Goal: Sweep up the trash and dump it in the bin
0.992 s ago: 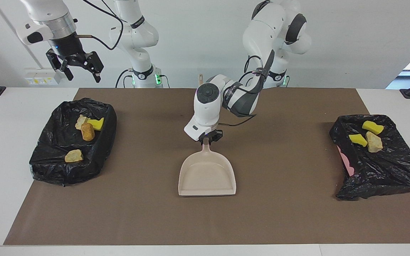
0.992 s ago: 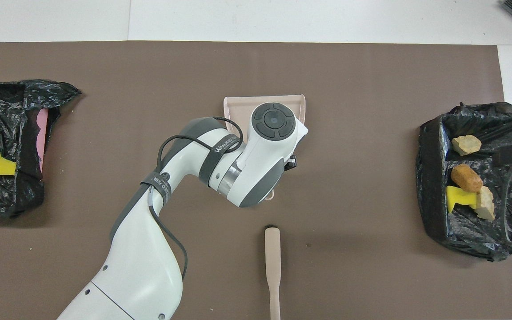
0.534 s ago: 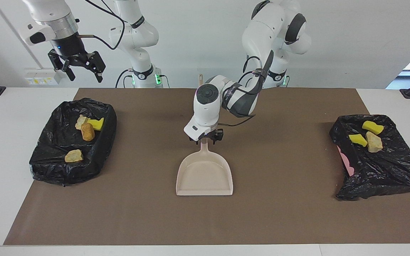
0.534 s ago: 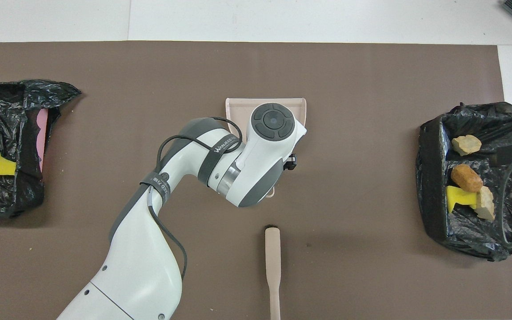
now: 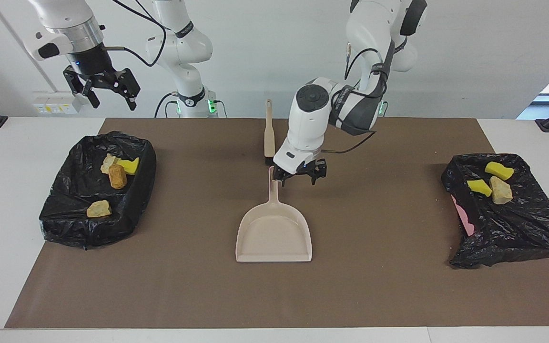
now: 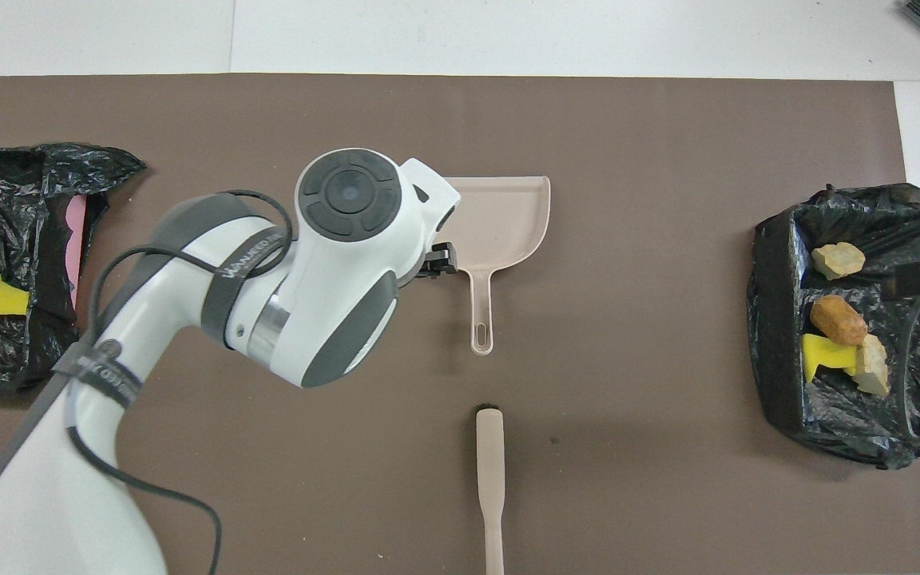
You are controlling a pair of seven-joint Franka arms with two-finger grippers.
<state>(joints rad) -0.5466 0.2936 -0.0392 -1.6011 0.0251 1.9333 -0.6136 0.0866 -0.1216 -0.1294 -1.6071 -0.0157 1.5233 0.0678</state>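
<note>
No trash lies loose on the brown mat (image 5: 379,286). Four scraps (image 5: 117,175) sit in the black-bagged bin at the right arm's end (image 5: 72,224) of the worktop, and three scraps (image 5: 493,183) sit in the bin at the left arm's end (image 5: 517,233). By that reading the job looks finished, and the risks come from clearing away.

The left pincer (image 5: 299,174) hangs released and empty, well above the mat and just beside the handle of the dustpan (image 5: 274,233). A sideways move from there would pass above the handle and the brush (image 5: 269,136), which lies nearer to the robots with its bristle end almost at the handle's tip.

The bin at the left arm's end is the weaker one. Its bag is slumped, with a pink wall showing, and its scraps rest high near the rim nearer to the robots, so a brush from the arm could tip them back out.

The right pincer (image 5: 103,89) waits spread open and empty, high over its own bin. If it drops straight down it would snag the bag.
</note>
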